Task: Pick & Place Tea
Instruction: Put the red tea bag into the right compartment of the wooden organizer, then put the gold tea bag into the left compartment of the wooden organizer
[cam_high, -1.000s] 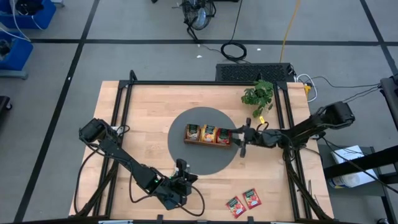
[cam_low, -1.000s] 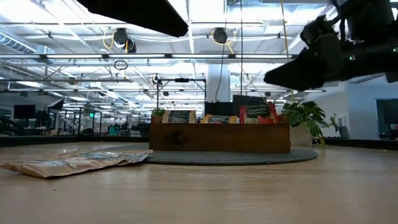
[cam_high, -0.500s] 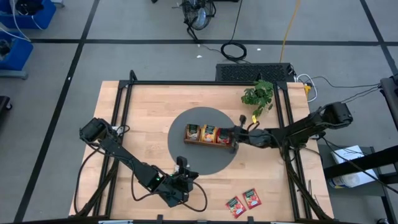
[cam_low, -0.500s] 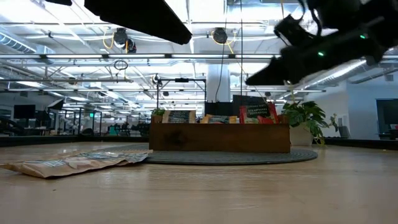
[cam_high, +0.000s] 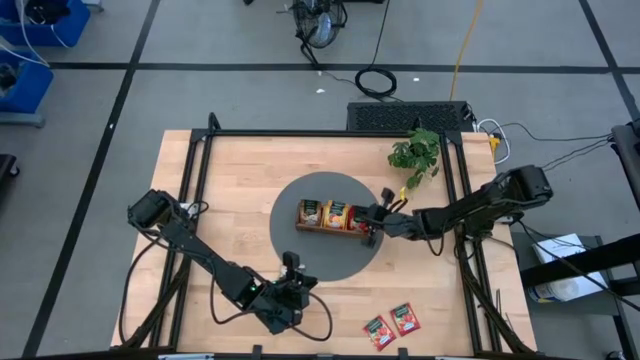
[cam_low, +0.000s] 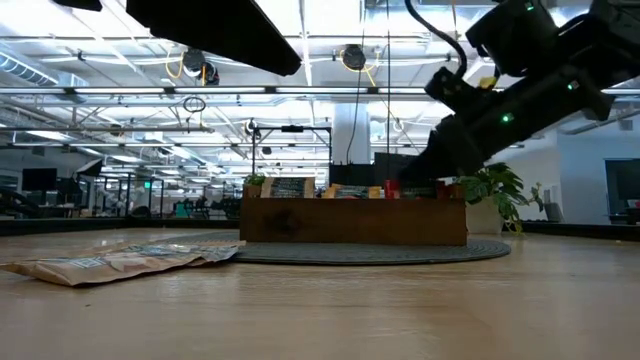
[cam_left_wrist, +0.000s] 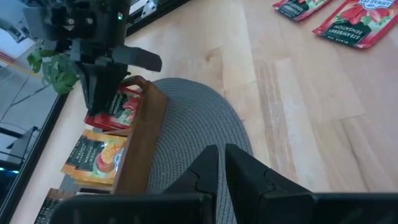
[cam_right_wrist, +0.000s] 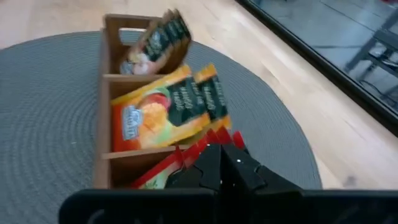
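At the middle of the tabletop, on the round grey mat (cam_high: 325, 237), sits the wooden tray (cam_high: 333, 217), and my right claw (cam_high: 371, 226) is down in its end compartment, the one nearest the right edge. My fingers (cam_right_wrist: 219, 163) are pinched fully together among the red sachets (cam_right_wrist: 200, 148) standing there; whether I truly have one nipped between them I cannot tell. Orange-yellow sachets (cam_right_wrist: 168, 109) fill the middle compartment, and cream ones with dark green print (cam_right_wrist: 160, 40) lean in the far one.

Two more red sachets (cam_high: 392, 325) lie flat and side by side near the front edge, toward the right corner, well apart from the tray. From table height, a cream sachet (cam_low: 120, 262) also lies flat on the wood off the mat.

My left claw (cam_high: 290, 288) hangs above the front part of the tabletop, just beyond the mat's rim, its fingers (cam_left_wrist: 211, 167) nearly touching with nothing between them. A small potted plant (cam_high: 416, 152) stands near the back right corner.
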